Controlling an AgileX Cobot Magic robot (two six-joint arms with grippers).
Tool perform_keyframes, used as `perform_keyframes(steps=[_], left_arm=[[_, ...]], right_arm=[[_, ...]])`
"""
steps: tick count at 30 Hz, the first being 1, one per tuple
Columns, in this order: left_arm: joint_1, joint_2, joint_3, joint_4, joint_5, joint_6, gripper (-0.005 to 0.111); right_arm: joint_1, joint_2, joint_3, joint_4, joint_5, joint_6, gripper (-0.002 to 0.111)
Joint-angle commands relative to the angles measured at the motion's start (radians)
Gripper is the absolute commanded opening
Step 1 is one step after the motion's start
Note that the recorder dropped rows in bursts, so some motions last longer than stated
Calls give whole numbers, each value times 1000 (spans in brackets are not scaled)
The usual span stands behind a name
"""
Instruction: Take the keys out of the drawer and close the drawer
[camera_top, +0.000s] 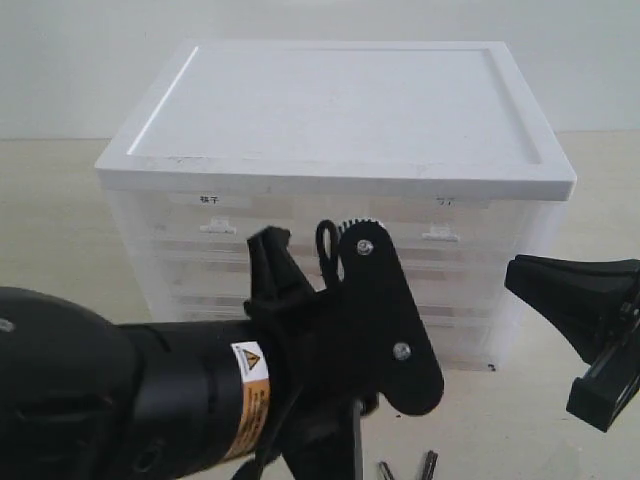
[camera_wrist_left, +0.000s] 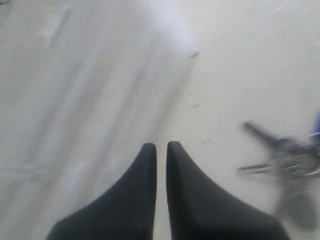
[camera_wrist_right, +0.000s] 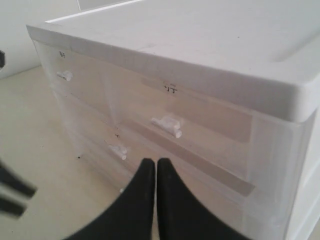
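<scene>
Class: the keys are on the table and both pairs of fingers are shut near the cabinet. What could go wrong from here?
1. The keys lie on the table below and to one side of the shut left fingers; a low sideways swing of that arm might sweep them away.
2. The right fingers point at the cabinet front near a tab handle; pushing forward could knock it or shove the cabinet.

Smeared by blur in the left wrist view: small bunch of silver metal keys, round blue plastic fob cut off at the edge. In the exterior view, lower front of translucent white plastic drawer cabinet hidden behind black left arm.
</scene>
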Motion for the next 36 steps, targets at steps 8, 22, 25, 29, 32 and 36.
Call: perform_keyframes(steps=[8, 22, 25, 29, 32, 36], left_arm=[[-9, 93, -12, -1741, 70, 1543, 5], [-3, 391, -156, -2005, 20, 1798, 5], [8, 445, -192, -1974, 20, 1776, 5], [40, 489, -195, -1926, 32, 1717, 5], [73, 493, -197, -1885, 29, 1676, 5], [136, 484, -207, -1856, 29, 1661, 5]], right_arm=[[-2, 1, -5, -10, -9, 0, 0], [-2, 1, -5, -10, -19, 0, 0], [-2, 1, -5, -10, -19, 0, 0], [-2, 1, -5, -10, -19, 2, 0], [-2, 1, -5, -10, -21, 2, 0], [-2, 1, -5, -10, -28, 2, 0]])
